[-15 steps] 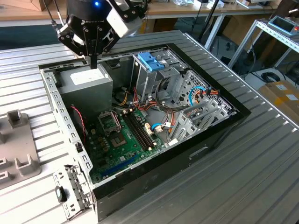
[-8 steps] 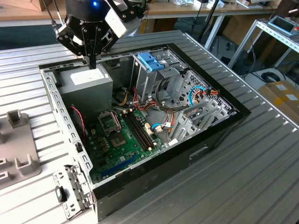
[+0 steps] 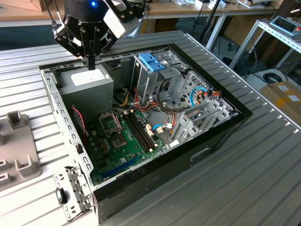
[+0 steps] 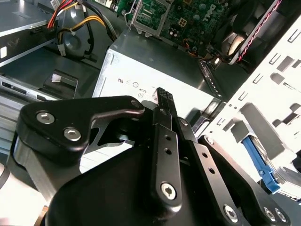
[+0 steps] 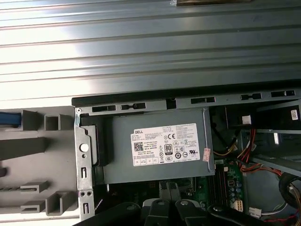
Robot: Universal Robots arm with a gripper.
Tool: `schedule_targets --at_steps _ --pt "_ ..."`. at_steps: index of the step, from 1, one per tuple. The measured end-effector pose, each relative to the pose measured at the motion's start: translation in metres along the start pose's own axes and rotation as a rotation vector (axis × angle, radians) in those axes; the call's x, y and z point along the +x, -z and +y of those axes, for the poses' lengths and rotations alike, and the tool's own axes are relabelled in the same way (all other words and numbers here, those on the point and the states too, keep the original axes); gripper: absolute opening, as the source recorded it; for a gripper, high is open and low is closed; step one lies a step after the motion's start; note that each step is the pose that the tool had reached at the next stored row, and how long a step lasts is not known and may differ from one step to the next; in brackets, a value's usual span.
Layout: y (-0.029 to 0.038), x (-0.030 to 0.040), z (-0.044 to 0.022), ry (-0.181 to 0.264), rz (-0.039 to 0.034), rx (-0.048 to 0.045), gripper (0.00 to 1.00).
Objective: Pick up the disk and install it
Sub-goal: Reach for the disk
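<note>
The black metal claw (image 3: 90,62), fingers pressed together and empty, hangs over the matte grey power-supply box (image 3: 87,84) at the open black computer case's (image 3: 207,136) corner. The disk (image 5: 9,118), its light-blue plastic rail showing, lies on the grey slotted fixture (image 5: 42,155) on the ribbed aluminium bench (image 3: 263,179), outside the case wall and well apart from the claw.

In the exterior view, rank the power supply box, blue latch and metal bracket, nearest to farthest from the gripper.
1. Power supply box, just below the gripper.
2. Blue latch, on the drive cage.
3. Metal bracket, outside the case.
</note>
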State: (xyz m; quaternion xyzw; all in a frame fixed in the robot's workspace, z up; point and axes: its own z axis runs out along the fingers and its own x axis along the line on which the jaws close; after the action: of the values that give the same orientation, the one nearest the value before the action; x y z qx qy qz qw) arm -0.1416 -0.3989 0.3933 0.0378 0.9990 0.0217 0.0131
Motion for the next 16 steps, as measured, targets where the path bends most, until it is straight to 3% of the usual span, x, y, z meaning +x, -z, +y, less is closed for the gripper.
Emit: schedule_targets --at_steps 16 --pt "0.0002 0.0076 -0.0006 0.000 0.0000 0.0000 0.10"
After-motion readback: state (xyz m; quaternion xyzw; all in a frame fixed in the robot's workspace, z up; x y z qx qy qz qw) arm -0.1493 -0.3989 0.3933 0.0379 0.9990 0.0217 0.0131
